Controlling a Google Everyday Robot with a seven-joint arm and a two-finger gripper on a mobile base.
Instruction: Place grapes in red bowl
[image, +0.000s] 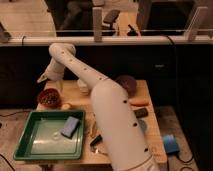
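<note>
The red bowl (49, 98) sits at the table's left edge, just behind the green tray. The grapes (50, 99) lie inside it as a dark cluster. My gripper (48, 80) hangs just above the bowl, at the end of the white arm (75, 67) that reaches over from the right. Its fingers are spread apart and hold nothing. It is clear of the grapes.
A small yellowish fruit (66, 106) lies right of the red bowl. The green tray (35, 145) holds a blue sponge (70, 126). A dark purple bowl (127, 82) stands at the back right, with an orange item (139, 101) and a dark item (141, 112) near it.
</note>
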